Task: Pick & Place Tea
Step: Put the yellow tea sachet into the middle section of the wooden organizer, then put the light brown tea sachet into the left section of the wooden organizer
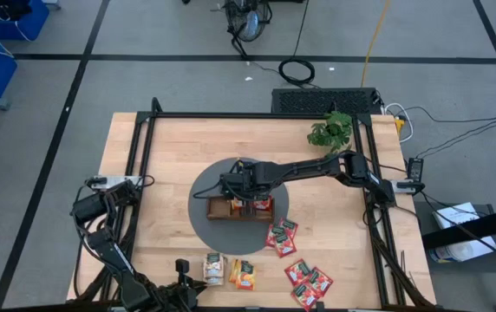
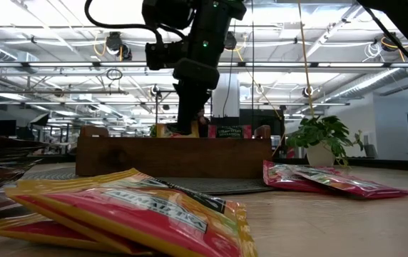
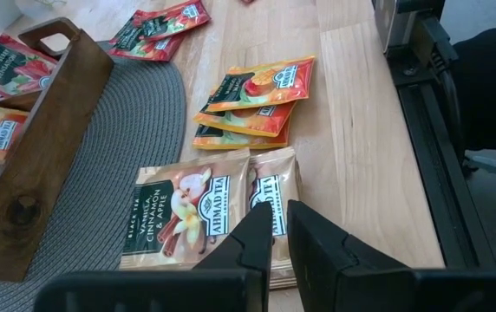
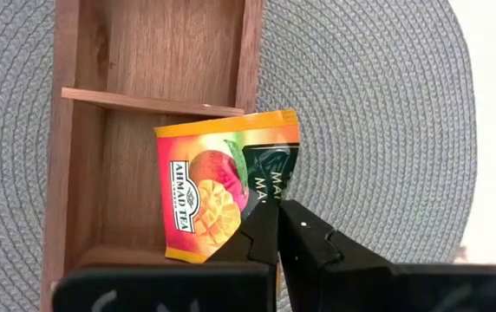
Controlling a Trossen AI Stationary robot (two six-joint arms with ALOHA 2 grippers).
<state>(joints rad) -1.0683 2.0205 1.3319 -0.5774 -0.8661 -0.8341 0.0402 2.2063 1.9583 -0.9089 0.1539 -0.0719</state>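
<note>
The orange sachet [image 4: 224, 201] leans in the tray [image 4: 75, 173], half over its wall, and our right gripper [image 4: 278, 227] sits closed against its edge. We should nudge it flat into the compartment. The left gripper [image 3: 280, 227], near the beige sachets [image 3: 192, 217], waits, fingers nearly together.

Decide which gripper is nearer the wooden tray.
Right. The right gripper hangs directly over the wooden tray, shut on an orange sachet; the left gripper waits near the table's front edge.
</note>
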